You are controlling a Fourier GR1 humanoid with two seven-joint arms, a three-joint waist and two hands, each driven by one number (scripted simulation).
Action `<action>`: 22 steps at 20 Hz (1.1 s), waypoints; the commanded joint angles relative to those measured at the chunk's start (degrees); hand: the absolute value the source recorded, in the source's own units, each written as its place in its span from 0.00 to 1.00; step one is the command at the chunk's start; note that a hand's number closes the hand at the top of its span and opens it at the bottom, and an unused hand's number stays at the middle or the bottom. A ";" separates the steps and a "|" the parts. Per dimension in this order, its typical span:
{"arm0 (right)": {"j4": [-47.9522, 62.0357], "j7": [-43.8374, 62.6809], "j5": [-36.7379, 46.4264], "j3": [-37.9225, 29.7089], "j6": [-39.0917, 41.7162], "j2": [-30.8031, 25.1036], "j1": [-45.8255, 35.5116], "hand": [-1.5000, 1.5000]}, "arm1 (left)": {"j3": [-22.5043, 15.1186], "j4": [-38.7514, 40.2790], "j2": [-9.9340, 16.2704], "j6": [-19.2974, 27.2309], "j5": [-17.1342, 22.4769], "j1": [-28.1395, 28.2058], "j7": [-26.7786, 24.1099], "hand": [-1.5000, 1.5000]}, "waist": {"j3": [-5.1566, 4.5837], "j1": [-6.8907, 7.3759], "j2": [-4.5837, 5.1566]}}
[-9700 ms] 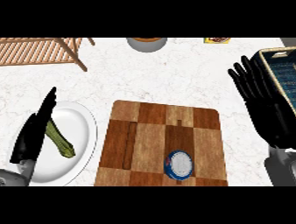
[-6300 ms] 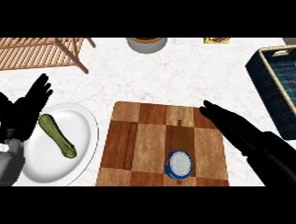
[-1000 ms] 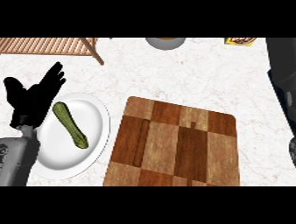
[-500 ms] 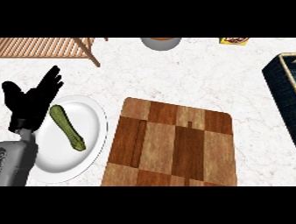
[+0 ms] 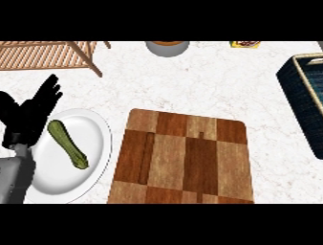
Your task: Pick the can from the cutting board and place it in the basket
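The wooden cutting board [image 5: 182, 158] lies in the middle of the white counter with nothing on it. No can shows anywhere in the head view. The dark blue basket [image 5: 319, 103] stands at the right edge; only part of its inside shows. My left hand [image 5: 26, 112] rests open at the left, fingers up, beside the white plate. My right hand is out of view.
A white plate [image 5: 87, 143] left of the board carries a green zucchini [image 5: 67, 143]. A wooden slatted rack [image 5: 37, 53] sits at the back left. A grey bowl [image 5: 168, 47] and a small yellow item [image 5: 245, 44] stand at the back edge.
The can that stood on the board several seconds ago is gone from it. The right arm has left the view. The basket has come further into the picture at the right.
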 commanded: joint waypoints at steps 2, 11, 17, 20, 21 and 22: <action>-1.07 7.39 -0.46 -1.66 -6.03 1.13 4.59 1.00 | 0.36 -1.44 0.13 -0.05 0.47 0.80 1.62 0.50 | 0.03 -0.64 -0.33; -8.30 12.11 1.85 -6.22 -11.22 1.53 11.15 0.00 | 0.41 -2.13 -0.54 0.64 0.18 1.29 1.13 0.50 | 0.03 -1.16 -0.50; -8.10 5.18 -0.44 -7.54 -14.62 2.14 13.96 0.00 | -0.58 -1.82 -2.16 2.21 -1.88 2.80 -0.89 0.50 | 0.03 -1.08 -0.43; -7.08 2.19 -1.42 -8.21 -15.24 -0.68 11.29 0.00 | 1.30 0.50 0.41 -1.49 0.08 2.50 -2.39 0.50 | 0.00 -0.83 -0.29; -8.46 1.06 -1.73 -8.35 -20.23 0.51 13.56 0.00 | -0.13 -0.45 -1.18 1.64 -1.02 -1.83 2.67 0.50 | 0.06 -1.19 -0.26; -10.15 3.77 -0.70 -8.47 -18.75 1.76 12.56 0.00 | 0.85 -0.73 -0.59 0.56 -0.78 2.61 -0.96 0.50 | 0.00 -0.84 -0.43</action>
